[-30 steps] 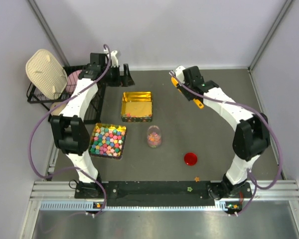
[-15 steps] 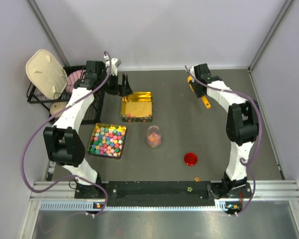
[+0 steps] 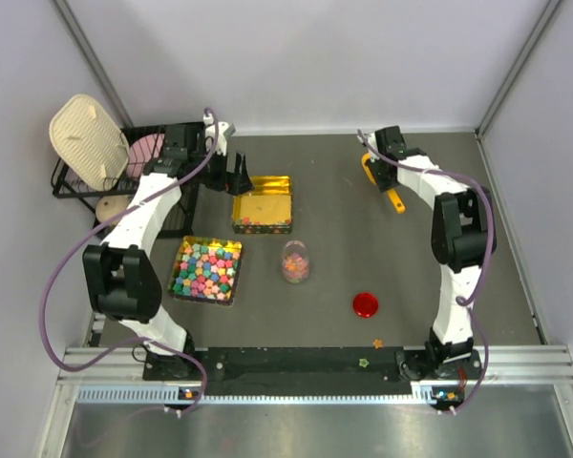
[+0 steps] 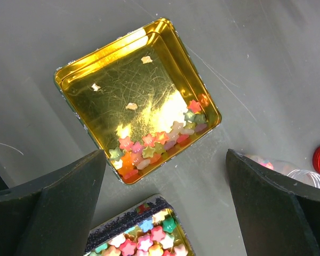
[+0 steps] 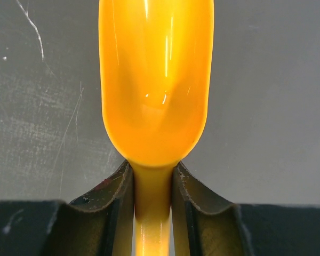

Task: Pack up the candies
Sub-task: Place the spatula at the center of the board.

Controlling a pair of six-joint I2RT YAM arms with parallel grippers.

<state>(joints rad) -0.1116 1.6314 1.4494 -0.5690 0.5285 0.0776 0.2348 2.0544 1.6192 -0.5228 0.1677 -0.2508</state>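
Note:
The small star-shaped candies [image 4: 160, 141] lie along the near edge of an open gold tin [image 3: 263, 186], which also shows in the left wrist view [image 4: 104, 85]. More fill the bottom of a clear jar [image 3: 295, 261]. Two loose stars [image 3: 377, 343] lie near the front rail. My left gripper [image 3: 231, 174] hovers over the tin's back left corner, open and empty; its tips [image 4: 165, 176] stand wide apart. My right gripper [image 3: 382, 164] is shut on the handle of an orange scoop [image 3: 393, 197] at the back right. In the right wrist view the gripper [image 5: 153, 181] clamps the scoop [image 5: 154, 80], whose bowl is empty.
A gold tray of larger, bold-coloured candies [image 3: 207, 270] sits front left of the tin, its corner in the left wrist view [image 4: 144, 240]. A red lid [image 3: 366, 305] lies right of the jar. A black rack with a cream lid [image 3: 88, 141] stands at the back left.
My left gripper has moved from the back wall toward the gold tin. My right gripper has carried the scoop right and down.

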